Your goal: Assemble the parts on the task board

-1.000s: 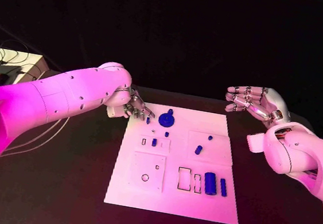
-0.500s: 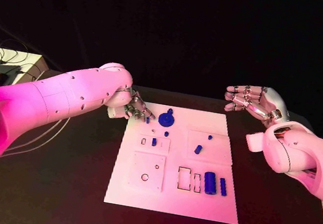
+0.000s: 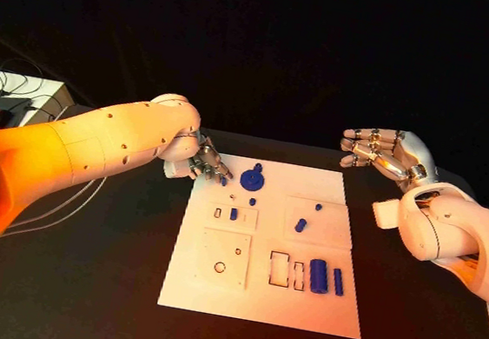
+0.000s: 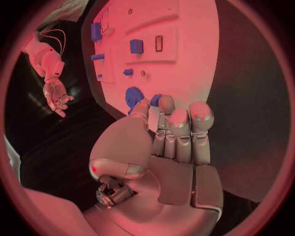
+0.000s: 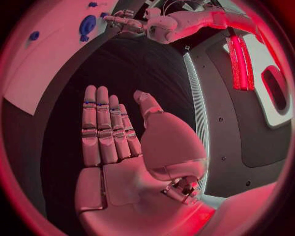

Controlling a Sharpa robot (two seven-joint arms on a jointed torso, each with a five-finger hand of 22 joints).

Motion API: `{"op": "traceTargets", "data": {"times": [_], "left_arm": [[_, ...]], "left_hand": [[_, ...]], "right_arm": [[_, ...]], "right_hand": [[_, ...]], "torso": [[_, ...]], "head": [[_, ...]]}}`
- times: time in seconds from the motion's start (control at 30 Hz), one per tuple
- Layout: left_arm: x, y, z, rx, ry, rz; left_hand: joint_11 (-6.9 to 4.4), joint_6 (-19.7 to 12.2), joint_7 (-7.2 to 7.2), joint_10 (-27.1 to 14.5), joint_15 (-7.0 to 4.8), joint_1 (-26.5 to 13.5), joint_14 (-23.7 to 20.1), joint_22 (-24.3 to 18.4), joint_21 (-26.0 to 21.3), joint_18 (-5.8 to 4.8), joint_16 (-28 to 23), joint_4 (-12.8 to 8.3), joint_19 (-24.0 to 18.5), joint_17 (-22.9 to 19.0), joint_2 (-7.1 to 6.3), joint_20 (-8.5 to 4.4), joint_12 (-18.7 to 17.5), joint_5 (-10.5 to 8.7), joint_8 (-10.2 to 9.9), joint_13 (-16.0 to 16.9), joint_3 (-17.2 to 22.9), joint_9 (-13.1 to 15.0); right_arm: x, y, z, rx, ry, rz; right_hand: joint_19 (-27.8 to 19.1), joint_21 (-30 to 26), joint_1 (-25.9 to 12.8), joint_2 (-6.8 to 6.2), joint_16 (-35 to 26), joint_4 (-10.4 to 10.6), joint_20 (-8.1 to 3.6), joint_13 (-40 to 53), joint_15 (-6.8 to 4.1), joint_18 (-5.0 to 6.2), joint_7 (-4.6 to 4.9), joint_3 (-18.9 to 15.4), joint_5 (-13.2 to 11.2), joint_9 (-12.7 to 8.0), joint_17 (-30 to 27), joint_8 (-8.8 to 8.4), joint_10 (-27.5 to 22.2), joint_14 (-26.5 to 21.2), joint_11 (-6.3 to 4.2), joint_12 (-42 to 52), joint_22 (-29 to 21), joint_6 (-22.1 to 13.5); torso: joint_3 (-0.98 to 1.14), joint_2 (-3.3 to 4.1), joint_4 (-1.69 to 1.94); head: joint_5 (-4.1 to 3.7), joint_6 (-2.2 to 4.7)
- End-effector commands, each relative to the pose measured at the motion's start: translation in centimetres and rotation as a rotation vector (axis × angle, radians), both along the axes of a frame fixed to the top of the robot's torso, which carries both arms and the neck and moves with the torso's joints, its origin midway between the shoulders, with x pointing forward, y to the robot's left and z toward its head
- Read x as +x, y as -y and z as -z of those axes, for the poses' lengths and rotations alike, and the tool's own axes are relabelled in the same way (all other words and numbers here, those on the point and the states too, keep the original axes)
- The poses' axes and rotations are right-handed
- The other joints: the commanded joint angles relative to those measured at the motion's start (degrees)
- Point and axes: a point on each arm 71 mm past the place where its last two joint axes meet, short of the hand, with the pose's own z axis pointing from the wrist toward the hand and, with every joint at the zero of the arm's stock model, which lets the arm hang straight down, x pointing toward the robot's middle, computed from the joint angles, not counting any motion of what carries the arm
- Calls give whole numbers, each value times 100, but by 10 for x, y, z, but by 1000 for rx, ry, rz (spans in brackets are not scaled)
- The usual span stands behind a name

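Observation:
The white task board [image 3: 260, 300] lies in the middle of the black table. On its far part sits a round blue part [image 3: 253, 181], and a small blue piece [image 3: 224, 181] lies by the far left edge. My left hand [image 3: 204, 161] hovers at that corner with bent fingers [image 4: 178, 130], their tips right at the small blue piece [image 4: 156, 100]; nothing is plainly gripped. Small blue pegs [image 3: 300, 226] stand mid-board. A blue cylinder [image 3: 318, 277] and a blue bar [image 3: 337, 282] lie near the right edge. My right hand [image 3: 384, 156] is raised beyond the far right corner, flat and empty [image 5: 113, 140].
A pale box [image 3: 5, 87] with cables stands at the table's far left. Empty rectangular slots [image 3: 280, 270] and a small ring hole [image 3: 219, 268] mark the board's near half. Black table surface [image 3: 73, 282] surrounds the board on both sides.

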Motion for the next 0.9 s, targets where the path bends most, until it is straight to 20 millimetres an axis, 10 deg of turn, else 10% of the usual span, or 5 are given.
{"op": "traceTargets", "data": {"times": [0.03, 0.63, 0.9], "left_arm": [[0, 3, 0, -29, -6, 6], [-1, 3, 0, -56, -13, 0], [-1, 3, -1, -76, -3, -14]], "left_hand": [[-51, -41, -42, 8, -19, 23, 34, 9, 12, -123, 22, -41, 3, 15, -63, -48, -38, 4, 48, 10, 226, 113], [-81, -51, -75, 36, -34, 22, 57, 89, 34, -150, 57, -252, 22, 114, -228, -51, -94, -4, -9, 18, 1420, 374], [-81, -162, -44, 144, -35, -290, 113, 154, 98, -156, 110, -731, 55, 251, -502, -45, -182, -23, 128, -39, 3136, 662]], "right_arm": [[0, -1, 0, 2, -1, -10], [0, -1, 0, 2, -1, -10], [0, -1, 0, 2, 0, -11]], "right_hand": [[-47, 33, 6, -27, 32, -13, 3, -10, 5, -83, 13, 35, 20, -2, -4, 9, -8, -42, 5, -25, -5, -42], [-48, 37, -4, -26, 34, -7, 4, -9, 5, -83, 13, 35, 18, -3, -5, 9, -5, -42, 5, -24, -10, -42], [-48, 41, -9, -25, 37, -2, 3, -9, 5, -83, 13, 36, 17, -3, -5, 10, -5, -40, 5, -24, -14, -41]], "torso": [[1, -1, -2], [2, -1, -2], [5, -3, 1]], "head": [[-3, -6], [7, -23], [15, -24]]}}
